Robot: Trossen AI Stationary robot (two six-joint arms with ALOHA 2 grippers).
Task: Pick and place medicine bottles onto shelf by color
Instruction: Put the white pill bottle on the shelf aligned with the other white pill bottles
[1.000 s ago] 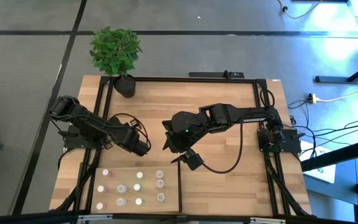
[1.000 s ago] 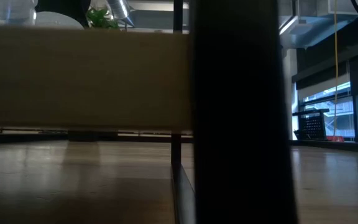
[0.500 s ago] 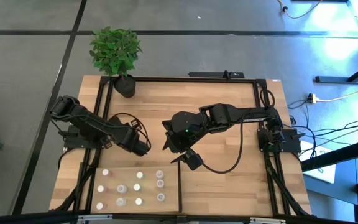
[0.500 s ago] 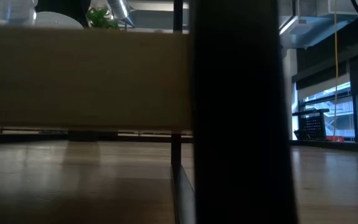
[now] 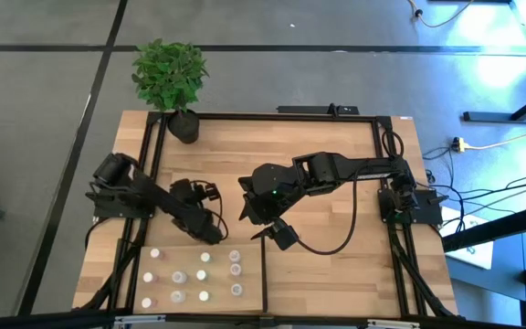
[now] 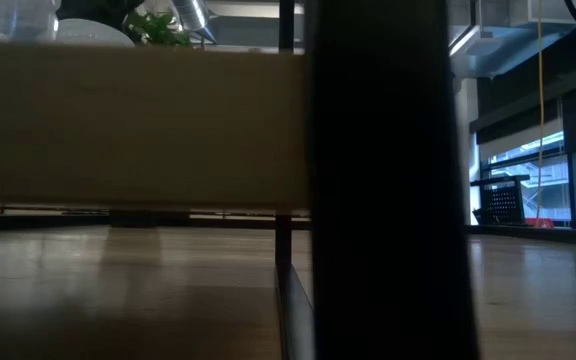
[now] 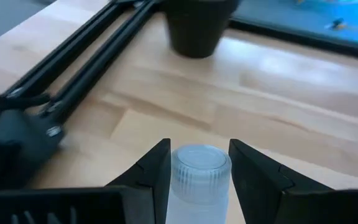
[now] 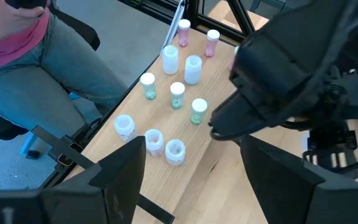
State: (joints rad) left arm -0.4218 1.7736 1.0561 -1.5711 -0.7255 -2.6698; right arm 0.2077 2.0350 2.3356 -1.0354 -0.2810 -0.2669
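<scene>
Beside the left tool [image 5: 210,234], clamped on a clear-capped bottle [image 7: 199,180], the shelf [image 5: 252,292] stood crowded, so lowering carelessly there risked toppling neighbours

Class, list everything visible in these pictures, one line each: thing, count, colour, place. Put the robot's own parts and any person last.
Medicine bottles: eleven standing on the shelf, whitish or clear, tops white, pinkish or greenish; one more held.
Held bottle: one, clear with a ribbed white cap, between the left gripper's fingers.
Shelf: one, light wood with black rails, at the table's near left.
Table: one, narrow-planked wood.
Plant in black pot: one, green, far left corner.
Left gripper: dark, shut on the bottle, just beyond the shelf.
Right gripper: dark, open, mid-table.
Person: one, seated beside the table, pink top, jeans.
</scene>
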